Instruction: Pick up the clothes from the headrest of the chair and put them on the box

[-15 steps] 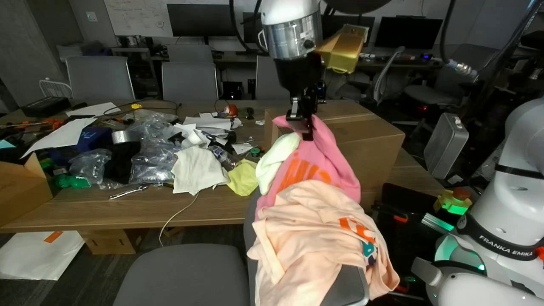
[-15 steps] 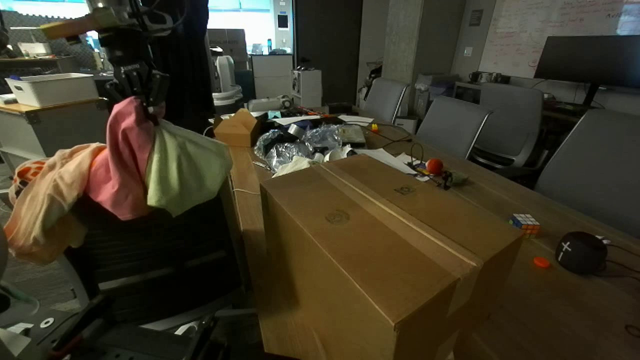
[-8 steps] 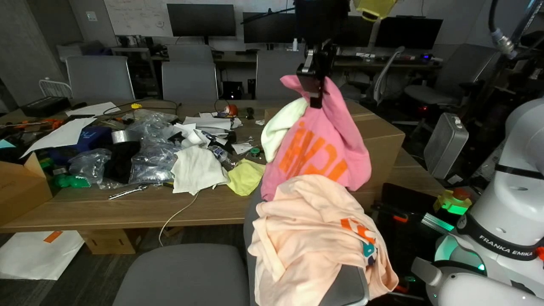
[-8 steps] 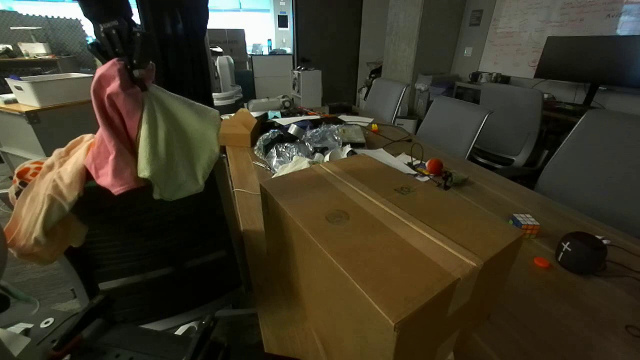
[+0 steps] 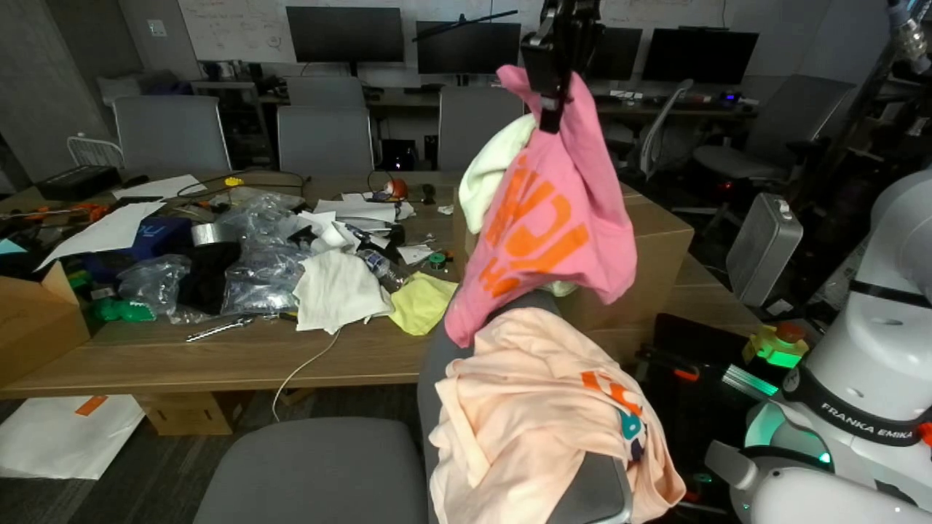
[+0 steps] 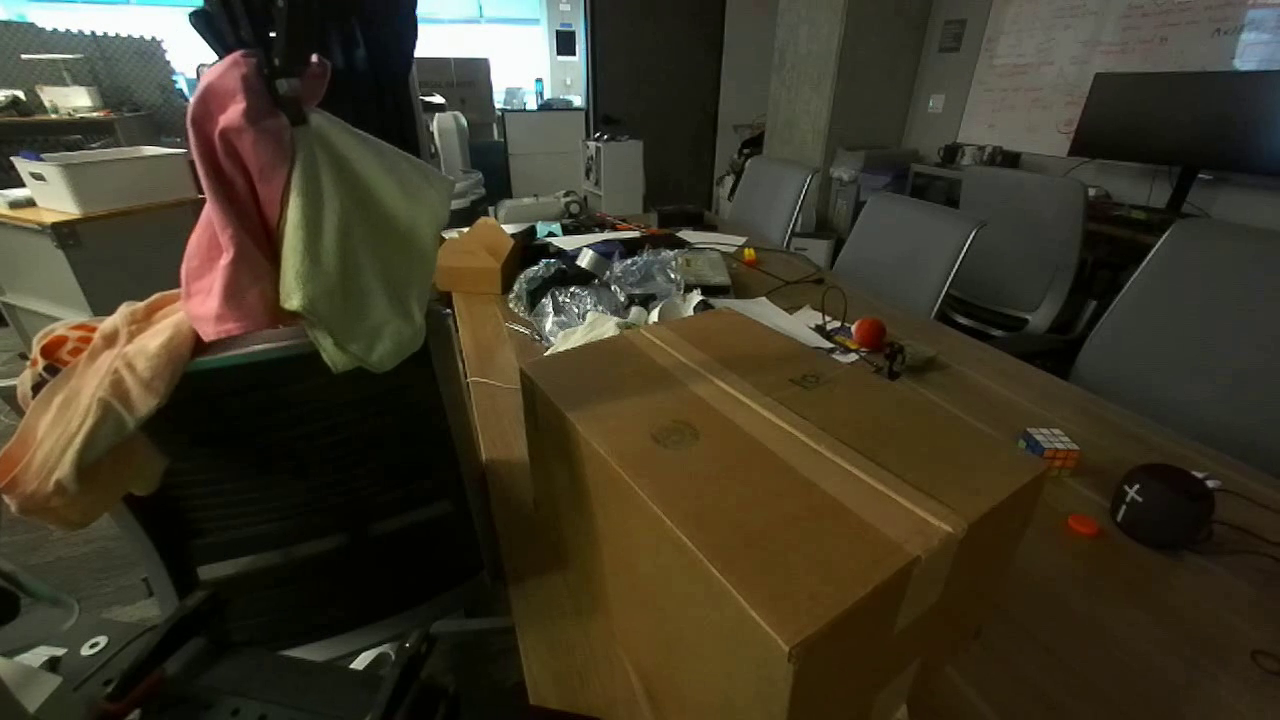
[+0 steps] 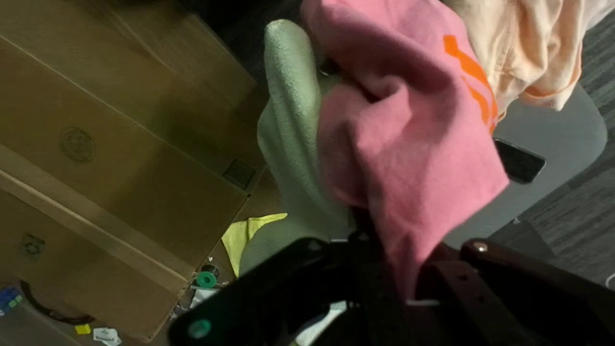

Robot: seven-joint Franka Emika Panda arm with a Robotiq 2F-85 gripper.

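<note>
One pink lettered garment (image 5: pixel 561 196) and a pale-green cloth (image 6: pixel 360 250) hung pinched in the gripper (image 5: pixel 551 113); in an exterior view, the cardboard box (image 6: pixel 720 470) lay nearer, right of it.

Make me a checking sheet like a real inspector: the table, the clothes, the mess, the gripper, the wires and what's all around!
Surface: brown wooden table, holding a large closed brown cardboard box.
Job's things: pink cloth with orange lettering and pale green cloth hang from the black two-fingered gripper; peach cloth with printing lies over the grey chair back.
Clutter: on the table, crumpled clear plastic bags, a white cloth, a yellow-green cloth and a colourful puzzle cube.
Gripper: shut on the pink cloth; how it grips the green one is hidden.
Cables: thin white cable dangles over the table's edge.
Surroundings: black monitors and a whiteboard beyond the table.
</note>
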